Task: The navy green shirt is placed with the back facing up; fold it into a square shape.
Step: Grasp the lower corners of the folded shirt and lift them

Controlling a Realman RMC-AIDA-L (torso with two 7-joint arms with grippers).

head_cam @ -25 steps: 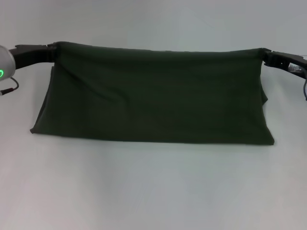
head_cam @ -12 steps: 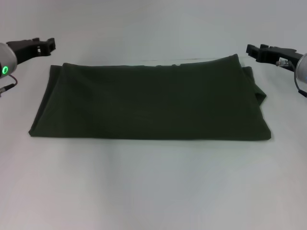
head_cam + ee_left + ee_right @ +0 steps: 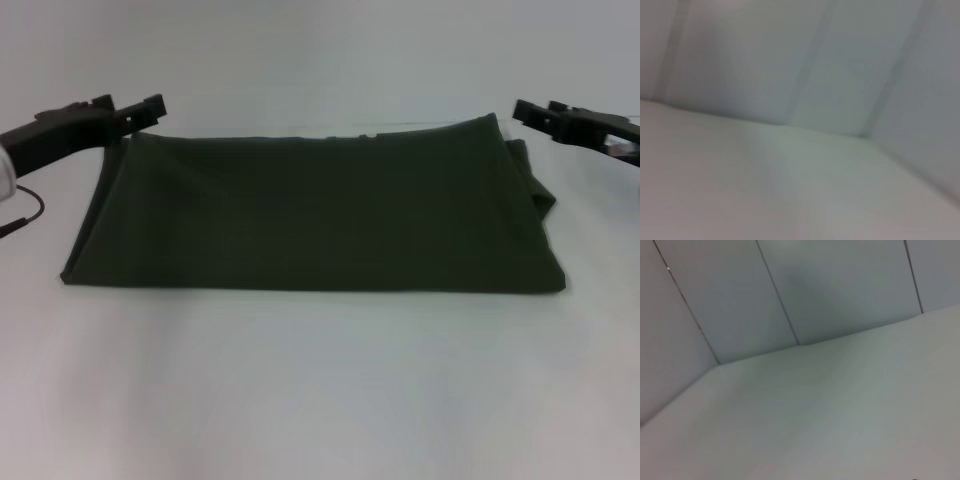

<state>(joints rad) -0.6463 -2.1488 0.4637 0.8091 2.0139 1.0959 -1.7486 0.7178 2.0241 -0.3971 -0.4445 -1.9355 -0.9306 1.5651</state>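
Hovering at the far left corner of the navy green shirt [image 3: 310,215], the left gripper [image 3: 150,106] holds nothing, and its fingers are spread; the right gripper [image 3: 520,108] hangs just off the far right corner, equally bare and likewise open. The shirt lies folded into a wide band across the white table [image 3: 320,390], a loose flap bulging past its right edge. That flap could spoil the square, and a shallow pinch at either corner might lift only the top layer and undo the fold.

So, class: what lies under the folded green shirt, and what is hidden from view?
The navy green shirt lies flat on the white table, folded into a wide band. Its lower layers and any print are covered. The left claw and right claw sit at its far corners, holding nothing.
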